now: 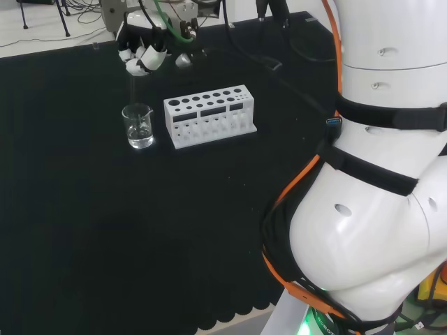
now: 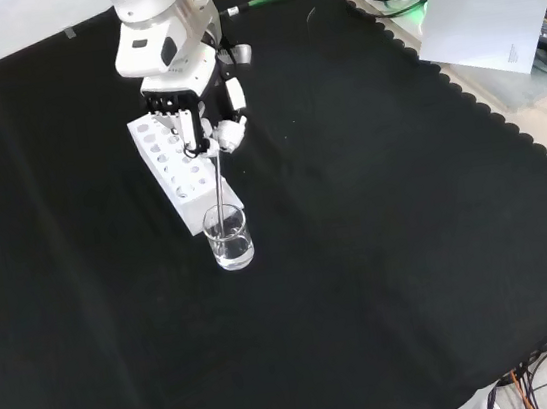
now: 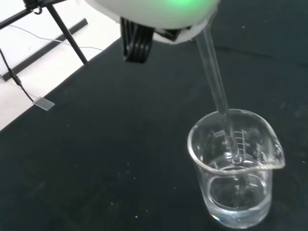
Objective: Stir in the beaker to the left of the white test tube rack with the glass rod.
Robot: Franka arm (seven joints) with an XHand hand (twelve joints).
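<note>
Hand (image 2: 204,123) pinching glass rod (image 2: 220,176) with curled fingers. Rod hangs straight down from hand, tip inside beaker (image 2: 228,237) directly beneath. Beaker part-filled with clear liquid, just beside white test tube rack (image 1: 209,115).

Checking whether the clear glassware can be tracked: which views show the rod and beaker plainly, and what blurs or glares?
Wrist view: glass rod and beaker plain, green-lit hand blurred. Head view: rod faint against the cloth. Front view: rod a thin line.
</note>
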